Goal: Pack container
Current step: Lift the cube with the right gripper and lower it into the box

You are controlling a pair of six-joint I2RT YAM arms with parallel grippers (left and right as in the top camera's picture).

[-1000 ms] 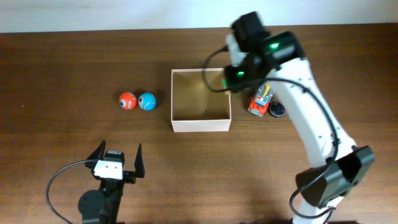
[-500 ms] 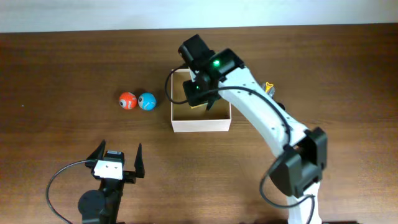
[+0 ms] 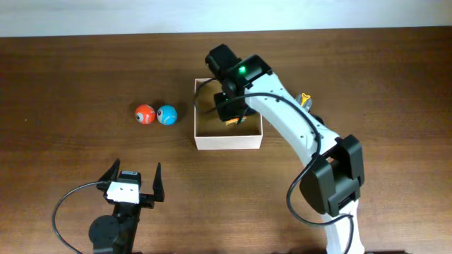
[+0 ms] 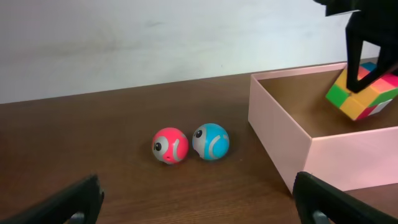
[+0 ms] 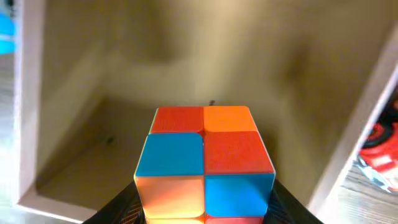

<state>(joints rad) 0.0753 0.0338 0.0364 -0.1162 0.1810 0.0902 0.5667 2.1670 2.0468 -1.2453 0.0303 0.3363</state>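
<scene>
The container (image 3: 228, 142) is a shallow square box with white walls and a brown inside, at mid-table. My right gripper (image 3: 232, 117) reaches down into it, shut on a multicoloured puzzle cube (image 3: 234, 121). In the right wrist view the cube (image 5: 204, 155) fills the space between the black fingers (image 5: 121, 205) of that gripper (image 5: 204, 202), above the box floor (image 5: 112, 155). The left wrist view shows the cube (image 4: 367, 93) tilted, near the rim of the container (image 4: 292, 140). My left gripper (image 3: 134, 176) stands open near the front edge, its fingertips (image 4: 81, 199) wide apart, nothing in it.
A red ball (image 3: 145, 113) and a blue ball (image 3: 167, 114) lie side by side left of the box, also seen in the left wrist view as red ball (image 4: 170, 145) and blue ball (image 4: 210, 141). A red toy car (image 5: 380, 152) lies just outside the box's right wall.
My right arm has swung left from beside the toy car to over the box and lowered the cube into it. The left arm and the balls have not moved.
</scene>
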